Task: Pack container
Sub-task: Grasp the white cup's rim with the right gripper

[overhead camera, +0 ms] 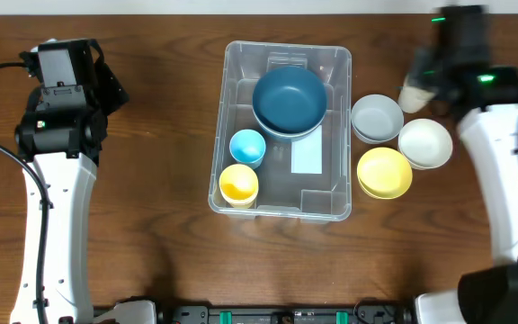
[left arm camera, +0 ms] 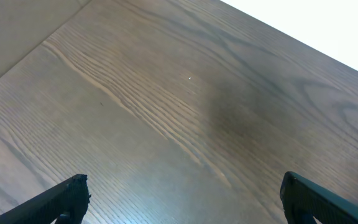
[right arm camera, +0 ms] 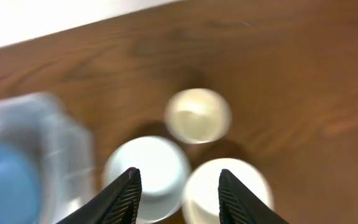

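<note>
The container point(overhead camera: 227, 171), a big clear bin with a pale blue label point(overhead camera: 307, 156) on its floor, stands mid-table. It holds a dark blue bowl point(overhead camera: 289, 99), a light blue cup point(overhead camera: 247, 146) and a yellow cup point(overhead camera: 238, 184). Right of it lie a grey bowl point(overhead camera: 377, 118), a white bowl point(overhead camera: 424, 142), a yellow bowl point(overhead camera: 384, 172) and a cream cup point(overhead camera: 414, 93). My right gripper point(right arm camera: 179, 174) hangs open and empty above the grey bowl point(right arm camera: 146, 171) and white bowl point(right arm camera: 229, 186), short of the cream cup point(right arm camera: 197, 116). Far left, my left gripper point(left arm camera: 184, 180) is wide open over bare wood.
The right arm point(overhead camera: 502, 171) runs down the right side of the table, beside the bowls. The left arm point(overhead camera: 57, 180) stands along the left side. The table's far edge point(right arm camera: 73, 28) lies just beyond the cream cup.
</note>
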You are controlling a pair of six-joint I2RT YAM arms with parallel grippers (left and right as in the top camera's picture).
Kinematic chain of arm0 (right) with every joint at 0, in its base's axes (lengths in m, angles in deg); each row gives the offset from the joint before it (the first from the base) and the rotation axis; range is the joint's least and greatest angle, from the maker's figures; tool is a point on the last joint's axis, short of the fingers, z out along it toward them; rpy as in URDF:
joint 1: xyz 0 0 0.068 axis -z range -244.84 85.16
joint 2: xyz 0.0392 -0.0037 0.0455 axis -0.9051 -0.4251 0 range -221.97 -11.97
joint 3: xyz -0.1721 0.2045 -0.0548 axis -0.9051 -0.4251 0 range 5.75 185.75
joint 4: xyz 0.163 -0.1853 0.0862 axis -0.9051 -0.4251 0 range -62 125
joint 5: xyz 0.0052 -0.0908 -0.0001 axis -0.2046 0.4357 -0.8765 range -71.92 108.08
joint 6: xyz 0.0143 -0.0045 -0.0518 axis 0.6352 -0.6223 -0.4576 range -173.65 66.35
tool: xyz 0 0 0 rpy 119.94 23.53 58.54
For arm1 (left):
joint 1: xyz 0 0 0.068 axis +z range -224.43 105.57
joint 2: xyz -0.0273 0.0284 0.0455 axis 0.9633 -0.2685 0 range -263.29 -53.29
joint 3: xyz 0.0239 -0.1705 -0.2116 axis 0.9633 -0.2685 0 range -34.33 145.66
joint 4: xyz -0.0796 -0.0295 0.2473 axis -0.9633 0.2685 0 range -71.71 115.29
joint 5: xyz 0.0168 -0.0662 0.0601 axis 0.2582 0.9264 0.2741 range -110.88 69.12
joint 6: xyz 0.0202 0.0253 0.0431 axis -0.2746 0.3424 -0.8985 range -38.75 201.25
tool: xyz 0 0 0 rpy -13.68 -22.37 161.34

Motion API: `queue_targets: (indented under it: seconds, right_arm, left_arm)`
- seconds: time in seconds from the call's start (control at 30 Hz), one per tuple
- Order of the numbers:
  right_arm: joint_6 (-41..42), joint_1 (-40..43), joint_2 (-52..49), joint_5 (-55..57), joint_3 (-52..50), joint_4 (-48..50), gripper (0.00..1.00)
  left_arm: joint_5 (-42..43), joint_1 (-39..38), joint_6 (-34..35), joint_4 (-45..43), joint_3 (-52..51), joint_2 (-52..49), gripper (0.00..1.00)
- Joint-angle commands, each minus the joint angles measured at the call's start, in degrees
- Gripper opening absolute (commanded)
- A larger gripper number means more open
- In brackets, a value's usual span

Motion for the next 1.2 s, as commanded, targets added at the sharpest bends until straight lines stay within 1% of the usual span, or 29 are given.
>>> queue_targets:
  seconds: [0.0, 0.1, 0.2, 0.43, 0.63, 0.8, 0.83, 0.9, 0.93, 1.0, 1.03, 1.07, 1.17]
  right_arm:
    - [1.64, 8.24, -2.03, -6.62, 0.35, 0.96, 0.44]
    - [1.64, 12.76, -4.87, -10.08, 0.35, 3.54, 0.48]
    - [1.64, 14.38, -8.13, -12.28, 0.35, 6.16, 0.48]
    - [-0.15, 13.49, -16.26, -17.79, 0.35, 10.86, 0.52]
    - [0.61, 12.79, -22.23, -17.75, 0.35, 11.82, 0.52]
    - [0.98, 12.79, -26.53, -17.79, 0.35, 11.76, 0.49]
    - [0.98, 12.79, -27.26, -17.79, 0.35, 11.72, 0.47]
    - [0.98, 12.81, -27.93, -17.79, 0.35, 11.39, 0.37]
    - [0.98, 12.81, -27.98, -17.77, 0.35, 11.17, 0.3]
    - [0.98, 12.81, -27.67, -17.77, 0.39, 10.93, 0.12]
    - [0.98, 12.79, -27.36, -17.73, 0.39, 10.91, 0.06]
    - [1.01, 12.79, -26.75, -17.75, 0.44, 10.67, 0.01]
    - [1.01, 12.9, -24.79, -17.07, 0.76, 10.03, 0.01]
  left_arm:
    - [-1.18, 0.26, -0.5, 0.17, 0.74, 0.11, 0.98]
    - [-1.18, 0.26, -0.52, 0.17, 0.74, 0.11, 0.98]
    - [-1.18, 0.26, -0.52, 0.17, 0.74, 0.11, 0.98]
    - [-1.18, 0.26, -0.5, 0.17, 0.74, 0.11, 0.98]
    - [-1.18, 0.26, -0.52, 0.17, 0.74, 0.11, 0.98]
    - [-1.18, 0.26, -0.52, 0.17, 0.74, 0.11, 0.98]
    - [-1.18, 0.26, -0.5, 0.17, 0.74, 0.11, 0.98]
    - [-1.18, 0.26, -0.52, 0.17, 0.74, 0.11, 0.98]
    - [-1.18, 0.26, -0.5, 0.17, 0.74, 0.11, 0.98]
    - [-1.16, 0.26, -0.5, 0.17, 0.74, 0.11, 0.98]
    - [-1.18, 0.26, -0.52, 0.17, 0.74, 0.11, 0.98]
    - [-1.18, 0.26, -0.52, 0.17, 0.74, 0.11, 0.98]
    - [-1.18, 0.26, -0.5, 0.17, 0.74, 0.11, 0.98]
